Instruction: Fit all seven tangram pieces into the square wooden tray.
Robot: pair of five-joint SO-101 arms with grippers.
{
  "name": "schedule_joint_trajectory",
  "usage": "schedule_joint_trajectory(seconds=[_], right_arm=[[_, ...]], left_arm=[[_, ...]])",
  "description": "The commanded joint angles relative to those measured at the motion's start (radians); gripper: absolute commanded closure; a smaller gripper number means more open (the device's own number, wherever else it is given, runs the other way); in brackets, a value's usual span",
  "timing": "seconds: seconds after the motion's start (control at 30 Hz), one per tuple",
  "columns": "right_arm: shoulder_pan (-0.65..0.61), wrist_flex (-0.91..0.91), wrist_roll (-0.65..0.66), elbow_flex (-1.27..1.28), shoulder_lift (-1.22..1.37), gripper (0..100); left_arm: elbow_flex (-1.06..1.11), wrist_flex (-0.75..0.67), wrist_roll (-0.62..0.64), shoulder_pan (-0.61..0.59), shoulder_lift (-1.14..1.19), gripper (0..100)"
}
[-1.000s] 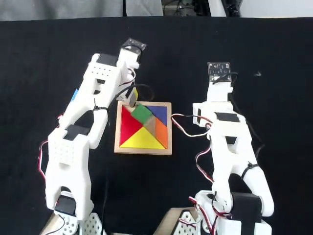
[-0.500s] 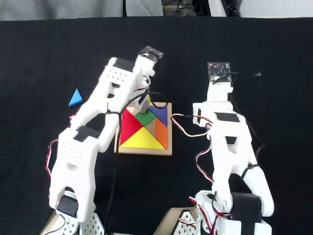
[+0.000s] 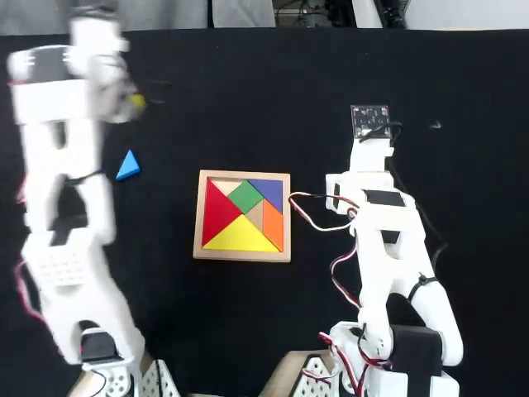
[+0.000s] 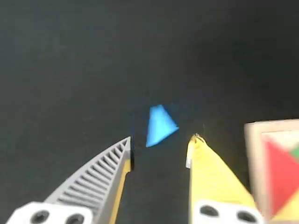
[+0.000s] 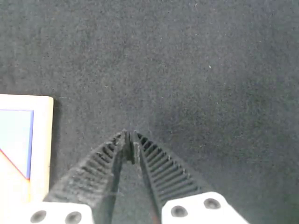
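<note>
Swung off the tray (image 3: 198, 217), left gripper (image 4: 161, 139) gapes near blue triangle (image 4: 159, 125); right gripper (image 5: 129, 136) pinched.

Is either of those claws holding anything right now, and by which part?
Nothing is held. The left gripper is open, and the blue triangle lies on the table ahead of it. The right gripper is shut on nothing.

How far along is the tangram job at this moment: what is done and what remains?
Done: six pieces sit in the wooden tray, and its far left corner looks bare. In hand: nothing is gripped; the left gripper is open above the table, with the small blue triangle just ahead of it. The right gripper is shut and empty. Left: pick up that triangle and fit it into the gap.
</note>
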Motion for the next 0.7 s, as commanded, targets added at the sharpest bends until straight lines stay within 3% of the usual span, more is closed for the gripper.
schedule_joint_trajectory(seconds=[0.0,0.07,0.27,0.67], right_arm=[[0.014,-0.021,0.008,-0.018,-0.001,98.7],[0.011,-0.021,0.008,-0.018,-0.001,98.7],[-0.014,-0.057,0.008,0.010,-0.001,98.7],[-0.014,-0.077,0.008,0.021,-0.001,98.7]], left_arm=[[0.042,0.008,-0.222,-0.030,0.017,80],[0.065,-0.035,-0.213,-0.027,0.077,80],[0.004,-0.104,0.012,-0.021,0.264,80],[-0.252,-0.095,0.020,-0.027,0.569,80]])
